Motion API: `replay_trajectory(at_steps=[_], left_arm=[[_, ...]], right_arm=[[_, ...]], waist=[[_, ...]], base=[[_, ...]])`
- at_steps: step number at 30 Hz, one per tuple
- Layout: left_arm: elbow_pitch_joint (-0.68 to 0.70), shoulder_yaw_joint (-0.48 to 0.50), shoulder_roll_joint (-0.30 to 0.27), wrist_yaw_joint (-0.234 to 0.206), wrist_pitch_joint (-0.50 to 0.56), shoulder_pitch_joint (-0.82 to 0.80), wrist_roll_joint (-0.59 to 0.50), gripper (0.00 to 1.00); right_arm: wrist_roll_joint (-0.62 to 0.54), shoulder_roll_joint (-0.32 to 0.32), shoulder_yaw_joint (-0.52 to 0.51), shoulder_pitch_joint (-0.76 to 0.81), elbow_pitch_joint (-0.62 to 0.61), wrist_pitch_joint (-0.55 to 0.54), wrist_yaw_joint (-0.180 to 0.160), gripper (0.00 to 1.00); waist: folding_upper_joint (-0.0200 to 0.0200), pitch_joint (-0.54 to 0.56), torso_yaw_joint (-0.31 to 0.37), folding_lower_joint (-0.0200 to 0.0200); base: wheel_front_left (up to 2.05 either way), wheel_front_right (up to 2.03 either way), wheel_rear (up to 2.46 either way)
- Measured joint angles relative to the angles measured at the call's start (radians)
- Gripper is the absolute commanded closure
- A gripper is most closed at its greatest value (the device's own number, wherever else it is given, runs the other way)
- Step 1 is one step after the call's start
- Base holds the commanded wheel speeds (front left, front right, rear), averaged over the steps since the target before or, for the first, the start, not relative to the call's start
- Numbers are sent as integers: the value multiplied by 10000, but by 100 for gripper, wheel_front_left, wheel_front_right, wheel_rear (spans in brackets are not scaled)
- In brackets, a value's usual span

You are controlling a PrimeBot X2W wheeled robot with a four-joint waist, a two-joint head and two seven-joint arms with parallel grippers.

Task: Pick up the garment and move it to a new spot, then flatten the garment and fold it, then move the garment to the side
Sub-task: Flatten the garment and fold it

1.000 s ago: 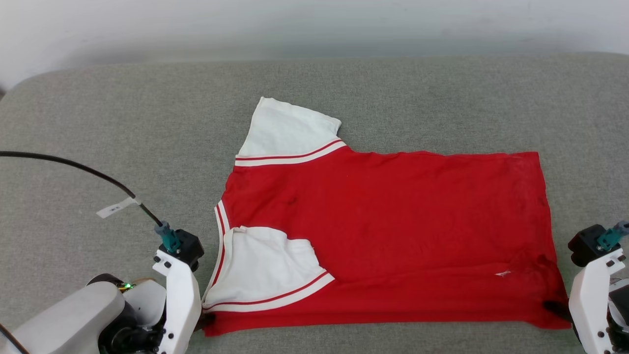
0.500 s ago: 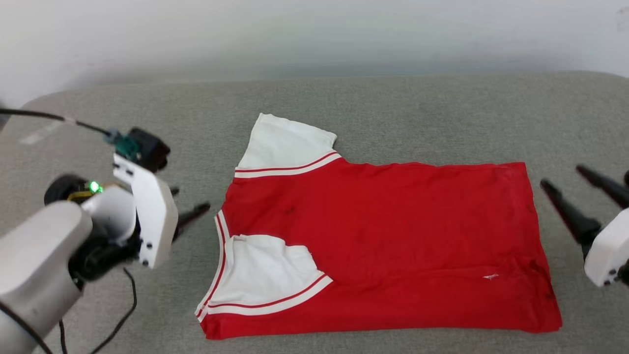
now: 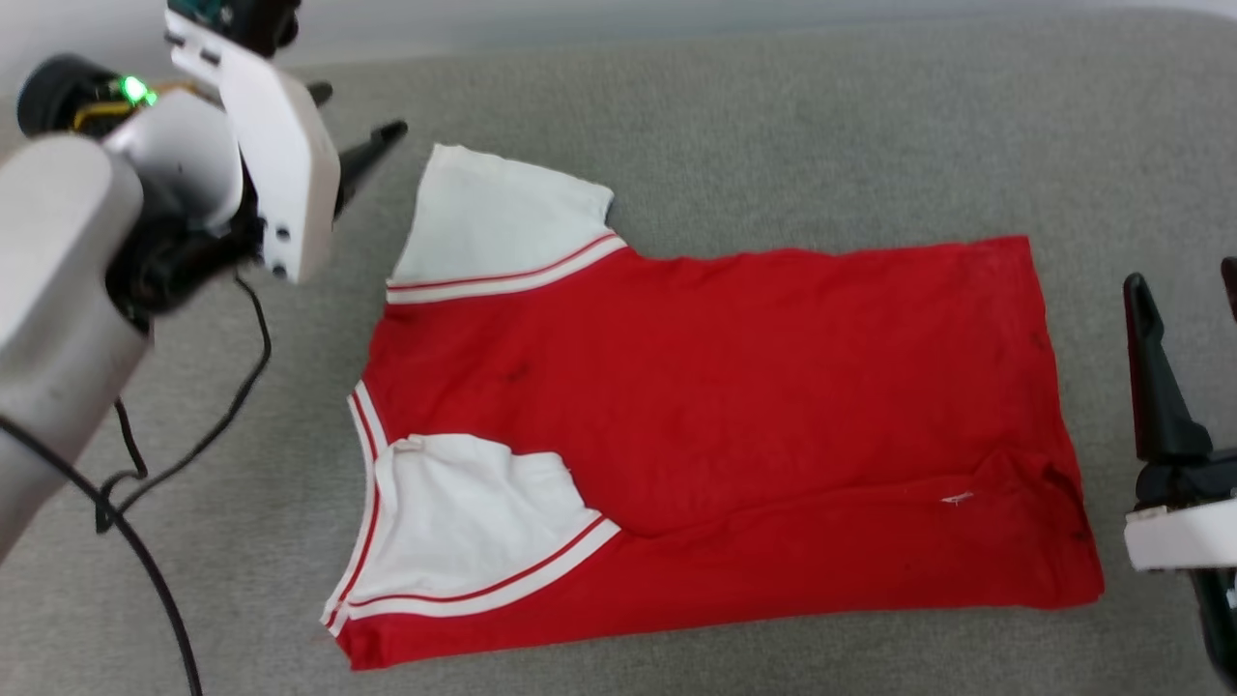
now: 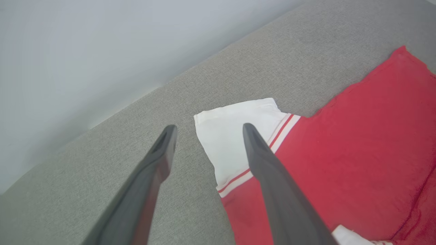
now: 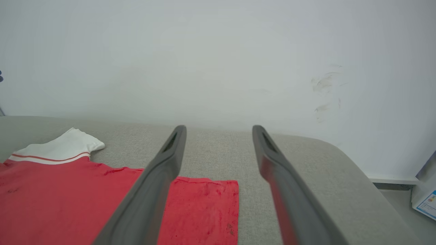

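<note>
The garment [image 3: 734, 425] lies flat on the grey cushion [image 3: 821, 126], red side up, with its near edge folded over. One white sleeve [image 3: 483, 217] sticks out at the far left; the other [image 3: 464, 522] lies folded onto the red body. My left gripper [image 3: 356, 111] hangs open above the cushion, just left of the far sleeve, touching nothing. In the left wrist view that sleeve [image 4: 235, 136] shows between the open left gripper's [image 4: 209, 126] fingers. My right gripper [image 3: 1184, 285] stands open beside the garment's right edge, empty. The right wrist view has the right gripper [image 5: 219, 127] pointing level toward the wall.
A pale wall [image 5: 218, 61] runs behind the cushion. A black cable [image 3: 193, 445] from my left arm trails over the cushion at the left. The cushion's rounded right end [image 5: 354, 163] drops off, and a white box [image 5: 425, 200] stands on the floor beyond it.
Both grippers have opened, let go of the garment's near corners and lifted away, the left one rising toward the far sleeve. The head camera has tilted down, shifting the whole view.
</note>
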State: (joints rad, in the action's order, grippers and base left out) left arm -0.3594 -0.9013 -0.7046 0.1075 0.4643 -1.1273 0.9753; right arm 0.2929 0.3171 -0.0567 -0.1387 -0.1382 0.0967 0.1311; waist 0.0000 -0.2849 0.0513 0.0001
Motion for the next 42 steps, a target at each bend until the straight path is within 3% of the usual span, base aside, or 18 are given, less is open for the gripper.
replay_trajectory(at_steps=[5,11,15,23,28,29,30,36,40,42], left_arm=[[-884,-169,347,94,1114,-1335,-35,0],[-1732,-257,545,140,3160,-2749,401,0],[-2121,-445,662,-150,4719,-3264,690,0],[-2531,-711,610,-541,5718,-3639,554,0],[-2514,-809,510,-443,5963,-3698,577,0],[-2522,-813,506,-439,5956,-3685,583,60],[-2537,-819,518,-426,5931,-3654,594,100],[-2376,-989,619,-190,5515,-3333,573,100],[-2090,-1081,663,-13,5079,-3193,508,100],[-1860,-1064,708,71,4813,-3103,591,100]], right_arm=[[-755,-784,-111,488,-723,157,-2,0],[-1003,-966,244,401,-888,236,-2,0],[-1007,-963,499,70,-851,387,0,0],[-1078,-788,792,-591,-696,627,0,0],[-1074,-654,656,-618,-487,713,0,0],[-1057,-646,596,-647,-456,744,0,0],[-1032,-625,556,-685,-431,746,-2,0],[-1037,31,198,-1310,-466,456,-2,0],[-767,1022,276,-2096,-591,-734,-2,0],[-736,1891,610,-2499,-577,-1494,4,0]], waist=[[0,-854,218,0],[0,-1883,562,1],[0,-2530,826,1],[0,-3541,1299,1],[0,-3715,1366,0],[0,-3693,1357,1],[0,-3656,1346,1],[0,-3235,1204,1],[0,-2820,1017,0],[0,-2603,900,0]], base=[[0,0,0],[0,0,0],[0,0,0],[0,0,0],[0,0,0],[0,0,0],[0,0,0],[0,0,0],[0,0,0],[0,0,0]])
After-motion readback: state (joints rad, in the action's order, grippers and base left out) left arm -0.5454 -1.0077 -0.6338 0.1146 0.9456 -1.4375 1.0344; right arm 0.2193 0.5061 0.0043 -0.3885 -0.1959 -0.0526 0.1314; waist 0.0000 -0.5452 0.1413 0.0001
